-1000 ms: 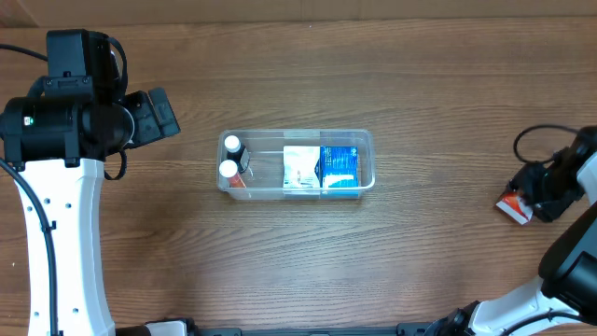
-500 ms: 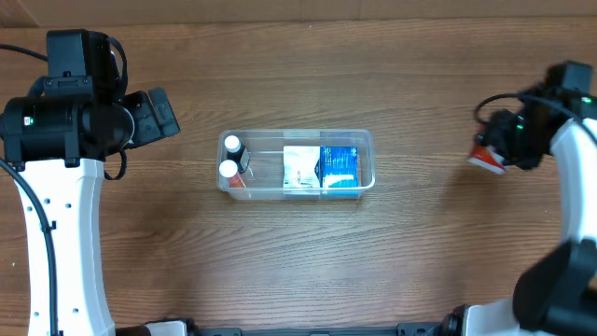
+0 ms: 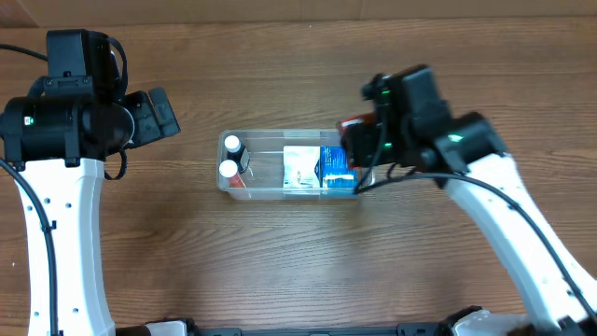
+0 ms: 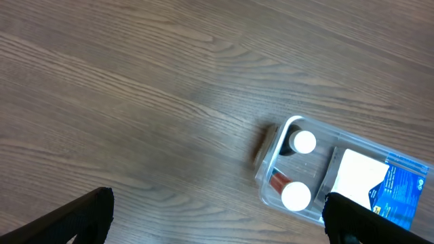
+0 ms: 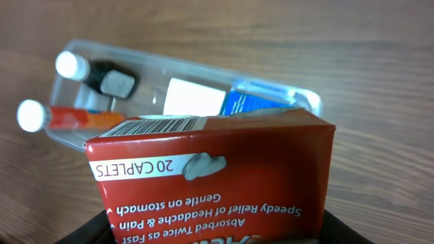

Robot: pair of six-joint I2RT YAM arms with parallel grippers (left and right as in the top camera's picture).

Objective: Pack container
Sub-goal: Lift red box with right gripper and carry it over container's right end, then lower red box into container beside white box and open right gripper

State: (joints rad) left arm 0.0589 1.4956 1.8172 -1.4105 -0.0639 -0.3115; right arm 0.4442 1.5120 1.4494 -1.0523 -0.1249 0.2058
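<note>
The clear plastic container (image 3: 270, 189) sits mid-table. It holds two white-capped bottles (image 3: 230, 157), a white packet (image 3: 299, 168) and a blue box (image 3: 338, 166). My right gripper (image 3: 359, 142) is shut on a red caplet box (image 5: 217, 173) and holds it over the container's right end. In the right wrist view the red box fills the foreground with the container (image 5: 298, 95) behind it. My left gripper (image 4: 217, 220) is open and empty, above bare table left of the container (image 4: 271, 169).
The wooden table (image 3: 298, 271) stretches all round the container. The left arm's white link (image 3: 56, 233) stands at the left edge, and the right arm (image 3: 504, 215) reaches in from the lower right.
My right gripper has swung the red box from the table's far right edge leftward to above the container's right end. The left arm has not moved.
</note>
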